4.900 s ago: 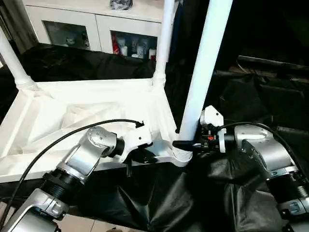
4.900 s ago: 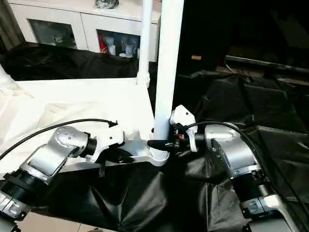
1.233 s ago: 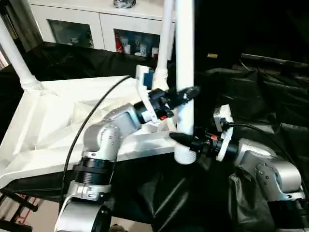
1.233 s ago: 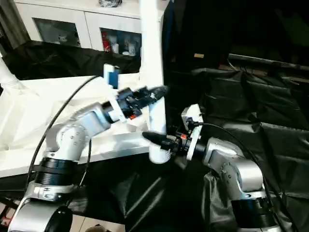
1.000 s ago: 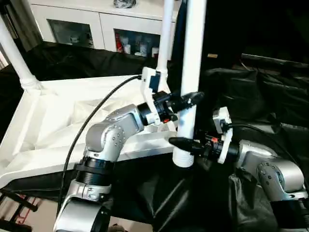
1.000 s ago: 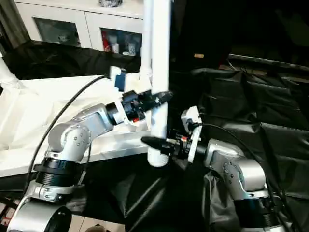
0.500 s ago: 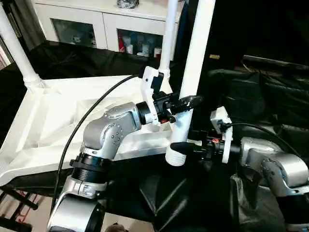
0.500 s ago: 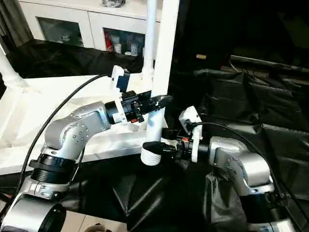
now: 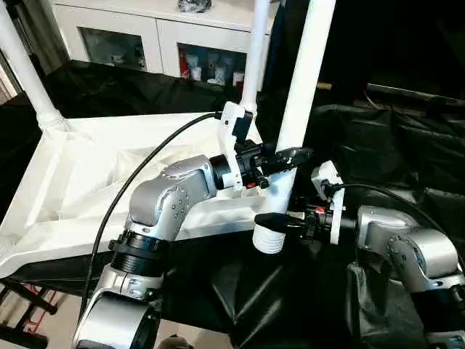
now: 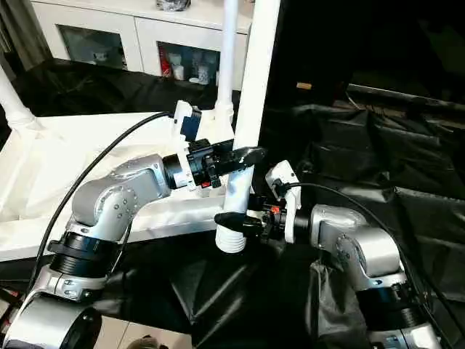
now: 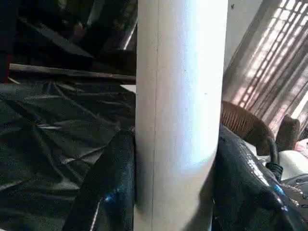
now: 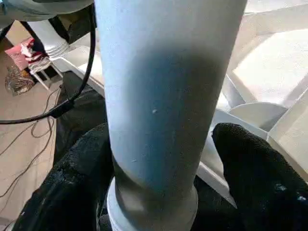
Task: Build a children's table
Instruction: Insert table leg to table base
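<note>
Black-draped work table point(image 9: 407, 153) across the frame, white cabinet point(image 9: 145, 36) with glass doors along the upper edge.

Left gripper point(image 9: 285, 158), just right of centre: black fingers point(image 11: 108, 192) clamped on both sides of the white tube leg point(image 9: 301, 87), pads pressed flat against it in the left wrist view. Silver left forearm point(image 9: 163, 203) rising from the lower left, black cable point(image 9: 138, 182) arching over it.

Right gripper point(image 9: 280, 220), directly beneath the left one: fingers point(image 12: 245, 178) spread to either side of the same leg near its ribbed lower end point(image 9: 269, 240), a visible gap on at least one side in the right wrist view, so loosely around rather than pinching. Right arm point(image 9: 403, 243) entering from the lower right.

Leg tilted, top leaning toward the upper right and out of frame, ribbed end hanging at the near right corner of the tabletop point(image 9: 80, 182); seated in the corner socket or not, cannot tell.

Tabletop upside down at centre left, ribbed underside up, on the black cloth. Two more legs standing in its sockets: one point(image 9: 25, 73) at the upper left, one point(image 9: 253, 51) at the far right corner, behind the left gripper.
</note>
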Available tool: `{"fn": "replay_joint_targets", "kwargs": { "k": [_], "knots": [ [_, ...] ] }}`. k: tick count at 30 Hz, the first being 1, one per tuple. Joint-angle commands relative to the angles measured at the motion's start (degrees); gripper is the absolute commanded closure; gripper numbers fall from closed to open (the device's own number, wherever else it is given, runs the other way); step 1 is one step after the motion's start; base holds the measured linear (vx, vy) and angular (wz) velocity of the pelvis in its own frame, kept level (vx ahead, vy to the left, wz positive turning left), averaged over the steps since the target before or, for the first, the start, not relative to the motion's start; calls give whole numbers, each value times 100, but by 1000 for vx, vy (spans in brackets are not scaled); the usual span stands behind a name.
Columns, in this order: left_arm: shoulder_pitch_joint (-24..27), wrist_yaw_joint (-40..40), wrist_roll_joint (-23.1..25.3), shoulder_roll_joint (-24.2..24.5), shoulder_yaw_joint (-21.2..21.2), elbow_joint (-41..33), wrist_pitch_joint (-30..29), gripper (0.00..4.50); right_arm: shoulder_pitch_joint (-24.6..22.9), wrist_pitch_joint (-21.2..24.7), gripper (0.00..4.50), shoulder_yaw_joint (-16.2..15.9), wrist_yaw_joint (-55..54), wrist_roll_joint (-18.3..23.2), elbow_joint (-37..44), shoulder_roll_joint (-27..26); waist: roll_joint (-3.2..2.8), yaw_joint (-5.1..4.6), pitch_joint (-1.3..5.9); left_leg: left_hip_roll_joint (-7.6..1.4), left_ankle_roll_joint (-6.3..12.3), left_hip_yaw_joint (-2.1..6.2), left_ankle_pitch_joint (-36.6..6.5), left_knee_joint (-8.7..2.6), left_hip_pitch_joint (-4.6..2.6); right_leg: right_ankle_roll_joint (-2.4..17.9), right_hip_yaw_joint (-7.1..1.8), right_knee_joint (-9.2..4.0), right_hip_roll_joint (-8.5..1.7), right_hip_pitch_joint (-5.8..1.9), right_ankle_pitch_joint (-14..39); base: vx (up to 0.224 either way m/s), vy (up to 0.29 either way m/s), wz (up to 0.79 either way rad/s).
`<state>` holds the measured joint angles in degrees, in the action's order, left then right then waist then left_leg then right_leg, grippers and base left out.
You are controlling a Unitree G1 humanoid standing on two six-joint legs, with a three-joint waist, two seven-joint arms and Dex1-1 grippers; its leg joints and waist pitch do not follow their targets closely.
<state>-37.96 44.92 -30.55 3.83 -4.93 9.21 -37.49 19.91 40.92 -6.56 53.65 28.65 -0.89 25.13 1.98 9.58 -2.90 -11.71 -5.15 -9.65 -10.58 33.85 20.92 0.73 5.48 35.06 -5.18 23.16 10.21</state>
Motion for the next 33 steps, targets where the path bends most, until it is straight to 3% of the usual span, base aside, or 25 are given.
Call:
{"fn": "replay_joint_targets", "kwargs": {
  "k": [1,9,10,17,19,33],
  "knots": [
    [-129,19,-81,-53,-16,-226,-30,266,73,26,101,-45,-35,-58,-78,-5,93,5,397,-127,152,-2,-498,-348,3,807,-286,-379,-335,-367,1029,0,0,0],
    [-162,-11,-172,-155,36,-244,-74,266,77,34,101,-74,-10,-60,-116,-38,93,5,385,-127,138,-3,-535,-348,4,834,-288,-385,-333,-369,1014,0,0,0],
    [-170,1,-168,-139,16,-237,-72,266,77,31,130,-73,-13,-54,-117,-39,93,7,388,-126,131,-2,-545,-348,1,809,-289,-387,-335,-371,1056,0,0,0],
    [-139,53,-160,-85,-55,-270,-96,266,60,26,181,-47,-30,-26,-84,-48,81,8,395,-129,128,4,-514,-345,0,823,-285,-373,-329,-371,958,0,0,0],
    [-140,63,-157,-74,-57,-249,-93,266,60,26,217,-43,-27,-24,-81,-49,81,5,395,-129,132,1,-514,-344,-4,847,-287,-371,-327,-370,924,0,0,0],
    [-128,102,-133,-8,-121,-263,-98,266,70,-40,246,-91,-36,-62,-72,-112,78,8,395,-128,112,5,-527,-345,-1,832,-287,-369,-331,-370,964,0,0,0]
  ]
}}
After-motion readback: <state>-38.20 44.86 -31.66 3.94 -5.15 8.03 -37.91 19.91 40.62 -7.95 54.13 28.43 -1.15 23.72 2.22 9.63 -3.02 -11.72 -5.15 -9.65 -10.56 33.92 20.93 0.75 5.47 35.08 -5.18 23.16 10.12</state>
